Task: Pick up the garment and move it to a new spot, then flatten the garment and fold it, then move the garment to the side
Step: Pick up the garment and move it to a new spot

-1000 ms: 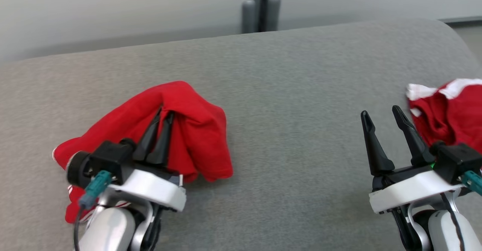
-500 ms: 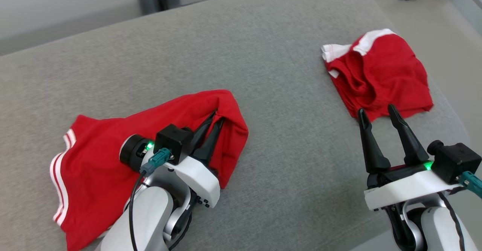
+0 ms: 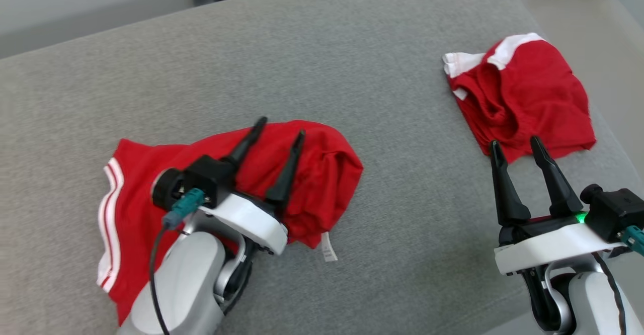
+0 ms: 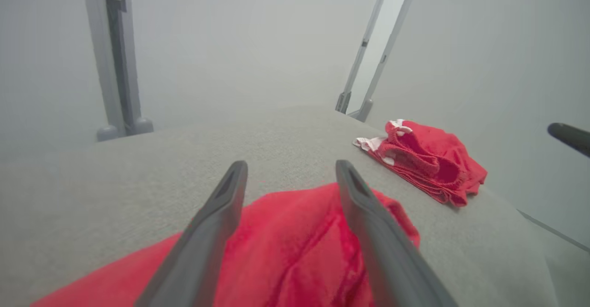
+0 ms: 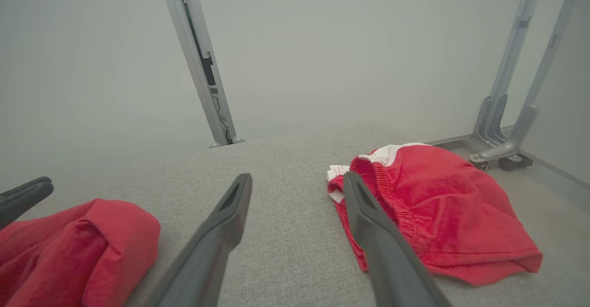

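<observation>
The garment [image 3: 327, 174] lies crumpled toward the near-left corner of the tabletop [image 3: 352, 48], partly hidden under the left arm. The left hand [image 3: 281, 126] hangs over it, spread wide, empty. The right hand [image 3: 514, 142] is likewise open and empty, near a second garment [image 3: 533, 88] at the right edge.

Grey fabric surface [image 3: 382, 73], 2 items on it: crumpled red garment [image 3: 322, 174] L, folded red garment [image 3: 533, 98] R, well apart.
</observation>
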Robot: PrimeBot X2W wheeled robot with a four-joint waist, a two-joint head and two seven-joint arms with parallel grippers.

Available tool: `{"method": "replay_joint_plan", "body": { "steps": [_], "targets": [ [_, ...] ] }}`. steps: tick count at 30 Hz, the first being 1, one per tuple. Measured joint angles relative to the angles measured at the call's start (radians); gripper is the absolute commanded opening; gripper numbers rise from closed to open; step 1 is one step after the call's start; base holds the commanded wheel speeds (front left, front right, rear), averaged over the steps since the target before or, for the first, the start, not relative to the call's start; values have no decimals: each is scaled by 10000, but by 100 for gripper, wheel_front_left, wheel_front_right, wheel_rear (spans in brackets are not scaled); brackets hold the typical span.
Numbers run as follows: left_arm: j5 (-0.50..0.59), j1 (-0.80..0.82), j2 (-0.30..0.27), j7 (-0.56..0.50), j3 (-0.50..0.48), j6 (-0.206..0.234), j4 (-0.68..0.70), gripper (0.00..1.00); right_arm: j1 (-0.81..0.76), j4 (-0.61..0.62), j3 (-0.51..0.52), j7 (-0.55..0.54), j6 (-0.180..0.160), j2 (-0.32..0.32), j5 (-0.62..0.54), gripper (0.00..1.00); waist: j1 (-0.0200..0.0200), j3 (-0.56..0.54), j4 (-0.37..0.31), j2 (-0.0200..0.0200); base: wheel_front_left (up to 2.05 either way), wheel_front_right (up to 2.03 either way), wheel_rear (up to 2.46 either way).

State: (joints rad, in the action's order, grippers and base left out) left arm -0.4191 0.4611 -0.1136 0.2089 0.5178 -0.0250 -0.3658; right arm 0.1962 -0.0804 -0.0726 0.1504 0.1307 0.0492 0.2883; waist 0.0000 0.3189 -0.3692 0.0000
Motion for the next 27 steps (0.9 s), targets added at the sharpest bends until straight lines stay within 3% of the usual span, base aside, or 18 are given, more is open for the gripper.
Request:
{"method": "replay_joint_plan", "body": {
  "steps": [11, 19, 27],
  "targets": [
    [25, -420, -539, 514, -2291, 671, 1371, 100, -34, 389, 384, -487, 0, -6, -591, 100, 0, -691, 1521, 0, 0, 0, 0],
    [326, -1705, -995, 527, -4163, 665, 2403, 100, -397, 587, 529, -731, 0, -6, -717, 100, 0, -1255, 2364, 0, 0, 0, 0],
    [587, -3028, -1235, 525, -5172, 593, 2918, 100, -726, 696, 696, -978, 0, -2, -917, 100, 0, -1754, 2831, 0, 0, 0, 0]
  ]
}}
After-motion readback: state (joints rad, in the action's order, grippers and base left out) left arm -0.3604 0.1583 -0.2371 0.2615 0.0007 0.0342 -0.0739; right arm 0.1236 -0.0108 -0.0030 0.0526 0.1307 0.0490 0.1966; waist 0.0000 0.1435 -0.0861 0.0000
